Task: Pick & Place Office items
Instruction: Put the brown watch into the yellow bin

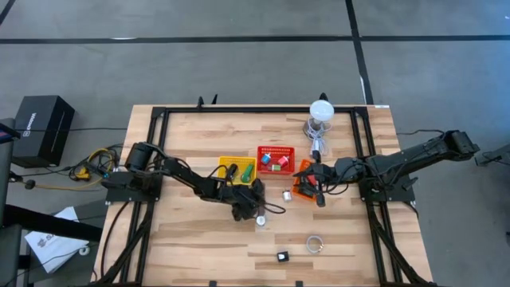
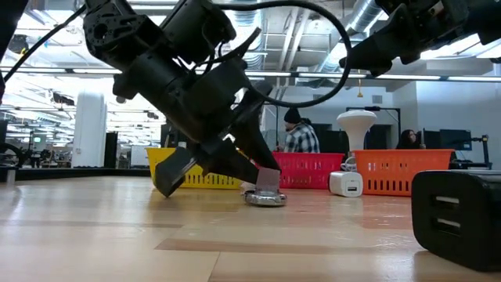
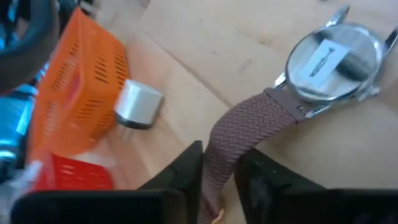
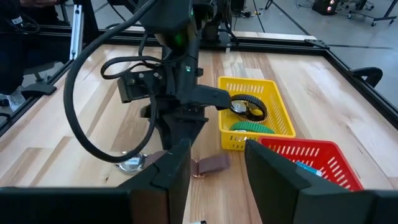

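A watch with a silver case [image 3: 336, 59] and a brown braided strap lies on the table in front of the baskets, its case flat on the wood [image 2: 264, 199]. My left gripper [image 3: 217, 158] stands over it [image 1: 253, 209], shut on the strap. My right gripper [image 4: 217, 171] hovers open near the orange basket [image 1: 303, 182] and holds nothing. A small silver cylinder [image 1: 286, 194], a ring [image 1: 315, 243] and a small black item [image 1: 282, 256] lie loose on the table. The yellow basket [image 1: 237, 169] and the red basket [image 1: 276, 159] hold small items. My left gripper pinches the brown strap [image 3: 231, 146] between its two fingers, a short way from the case. The fingers come slanting down from the table's left and lie across the strap. The case stays on the table, and the strap's free end [image 4: 211, 163] sticks out behind the fingers.
A white-topped object with a coiled cable [image 1: 321, 112] stands at the far edge behind the orange basket. A black frame runs round the table. Bare wood stretches along the near and left parts of the table. People show in the room beyond.
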